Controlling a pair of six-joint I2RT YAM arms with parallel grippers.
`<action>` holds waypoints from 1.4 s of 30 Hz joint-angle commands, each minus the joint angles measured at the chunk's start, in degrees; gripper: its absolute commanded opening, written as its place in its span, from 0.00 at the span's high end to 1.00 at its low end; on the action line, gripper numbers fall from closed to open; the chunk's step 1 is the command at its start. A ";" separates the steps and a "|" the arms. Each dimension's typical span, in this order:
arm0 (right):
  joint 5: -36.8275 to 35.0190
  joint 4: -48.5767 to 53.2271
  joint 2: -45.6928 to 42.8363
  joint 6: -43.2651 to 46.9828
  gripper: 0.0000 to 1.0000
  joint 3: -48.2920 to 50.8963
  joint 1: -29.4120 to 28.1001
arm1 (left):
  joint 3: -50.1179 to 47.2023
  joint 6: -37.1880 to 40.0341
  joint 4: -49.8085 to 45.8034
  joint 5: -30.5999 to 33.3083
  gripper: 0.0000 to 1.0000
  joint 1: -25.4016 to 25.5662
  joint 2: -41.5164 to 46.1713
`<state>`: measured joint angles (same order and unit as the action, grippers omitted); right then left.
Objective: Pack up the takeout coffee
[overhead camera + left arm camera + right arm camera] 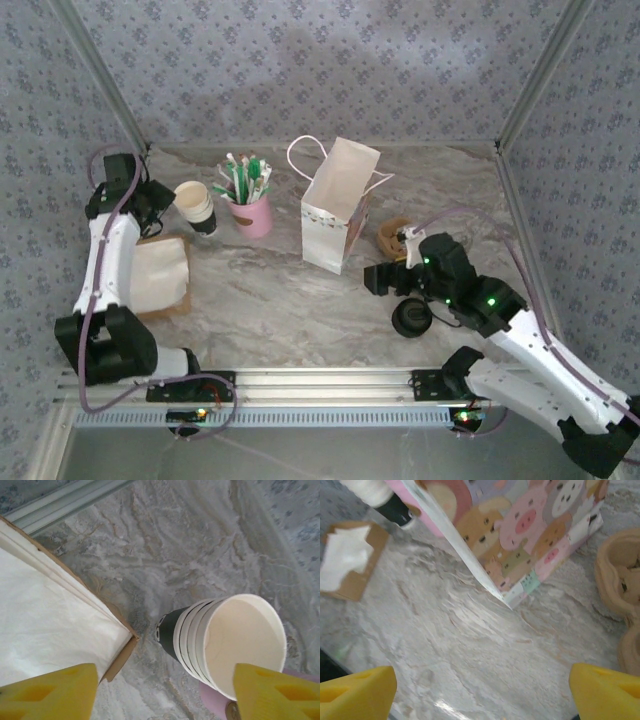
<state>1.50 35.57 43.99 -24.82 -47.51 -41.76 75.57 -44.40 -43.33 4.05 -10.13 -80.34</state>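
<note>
The takeout coffee, a lidded cup, is out of view. A stack of lidless cream paper cups [195,206] [235,640] with a black sleeve stands at the back left. My left gripper [162,203] [162,695] hovers just left of it, open, with bare table between the yellow fingers [47,692]; the right finger overlaps the stack's rim. The white paper bag [340,205] stands upright and open in the middle, its side printed with cartoon animals [520,525]. My right gripper [383,278] [480,695] is high over the table in front of the bag, open and holding nothing.
A pink cup of straws and stirrers [250,212] stands beside the cup stack. A brown napkin box [160,272] [55,625] [350,560] lies at the left. A stack of black lids [411,318] sits near the right arm, and brown cup holders [392,238] [620,575] lie right of the bag.
</note>
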 commanded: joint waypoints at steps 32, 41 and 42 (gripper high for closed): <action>-7.46 -9.11 5.76 -3.83 0.11 9.75 -5.79 | 19.71 1.29 -11.16 -3.48 0.73 3.47 -20.82; -7.58 -9.41 6.41 -3.80 0.11 9.64 -6.02 | 19.46 1.42 -11.07 -3.46 0.75 3.67 -21.33; -7.57 -9.48 6.46 -3.83 0.12 9.63 -5.98 | 19.48 1.44 -11.07 -3.52 0.77 3.67 -21.35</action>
<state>-5.61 26.55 50.15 -27.68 -38.28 -47.35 93.71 -43.57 -52.95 0.84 -6.94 -101.27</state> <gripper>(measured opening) 0.886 0.244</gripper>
